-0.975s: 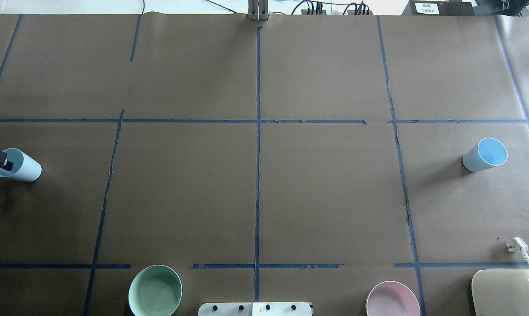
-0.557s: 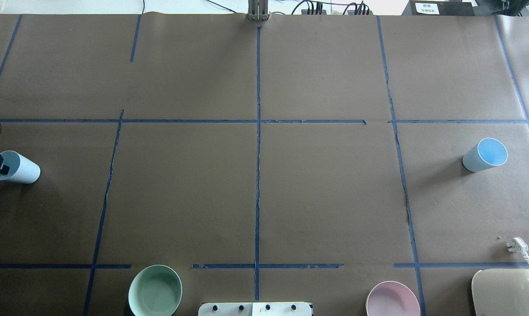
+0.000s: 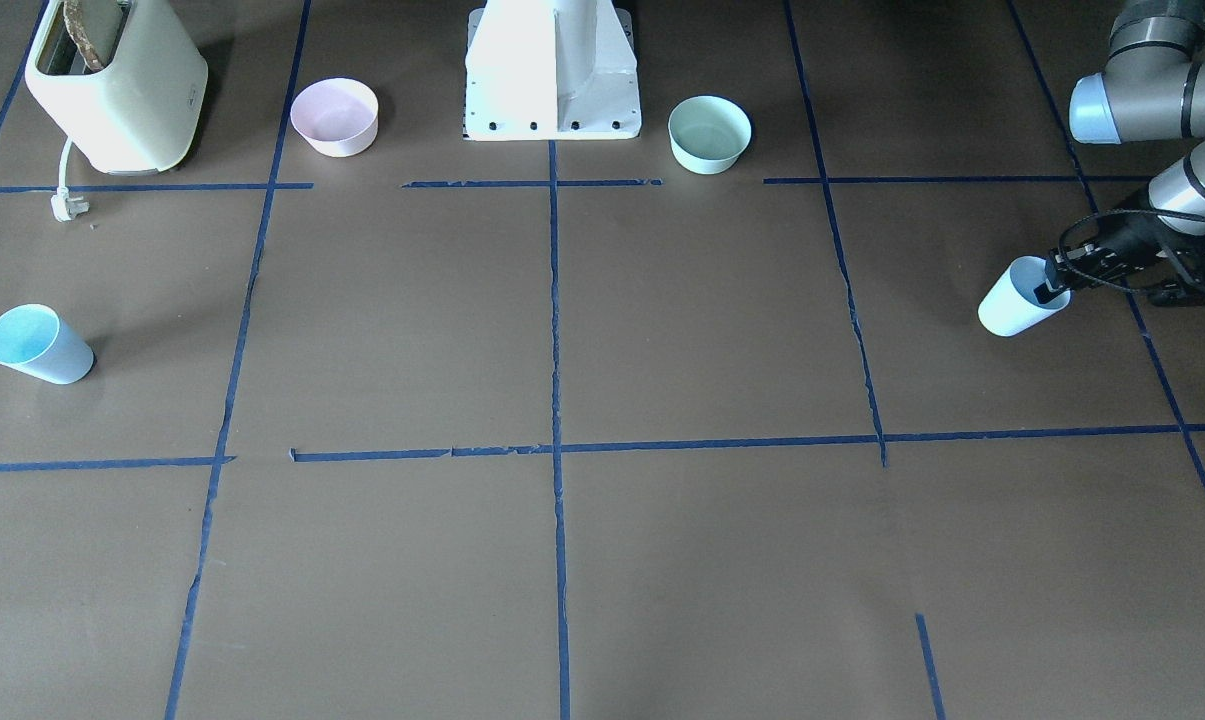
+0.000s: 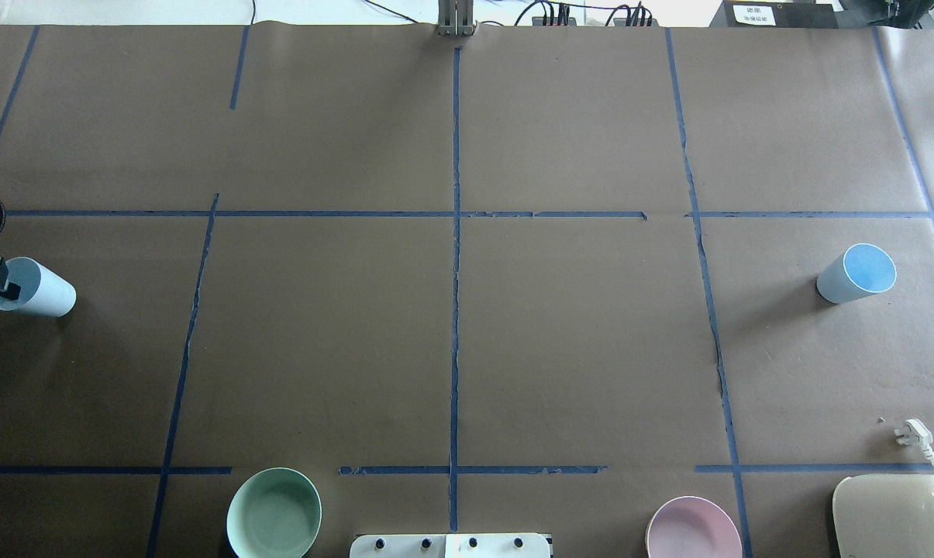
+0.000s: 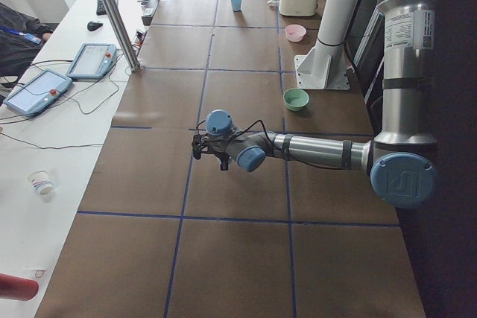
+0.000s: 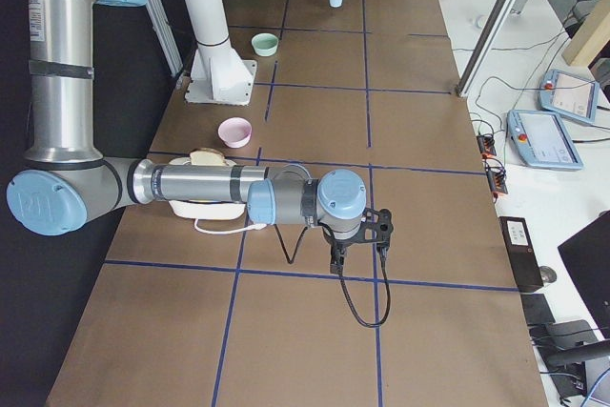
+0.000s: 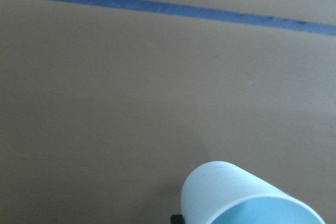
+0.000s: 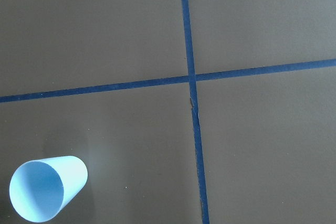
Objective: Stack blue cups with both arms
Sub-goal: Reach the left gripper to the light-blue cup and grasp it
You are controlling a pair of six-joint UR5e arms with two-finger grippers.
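Firstly, at the far left edge of the overhead view, the left gripper [image 3: 1052,283] comes in low over the brown tabletop [image 4: 575,349]. Its jaws are clenched on the rim of the first blue cup [image 4: 42,293], with one finger inside the mouth and the other outside the wall. This cup is tilted, the mouth turned to the gripper and the bottom pointing away from it. I cannot tell whether the bottom touches the tabletop.

Further right, at the near edge, the mint-green bowl [image 4: 273,514] stands beside the white pedestal base [image 4: 451,545]. On the other side of the base is the pink bowl [image 4: 693,529]. Both bowls are well apart from the cups.

In the right part, the second blue cup [image 4: 856,273] stands upright and alone on the tabletop, with nothing touching it. Near the corner below it are a cream toaster [image 4: 893,515] and its white plug [image 4: 912,432], which lies on the paper.

The right gripper [image 6: 357,250] shows only in the side view, where it points down above the tabletop. Its jaws are open.
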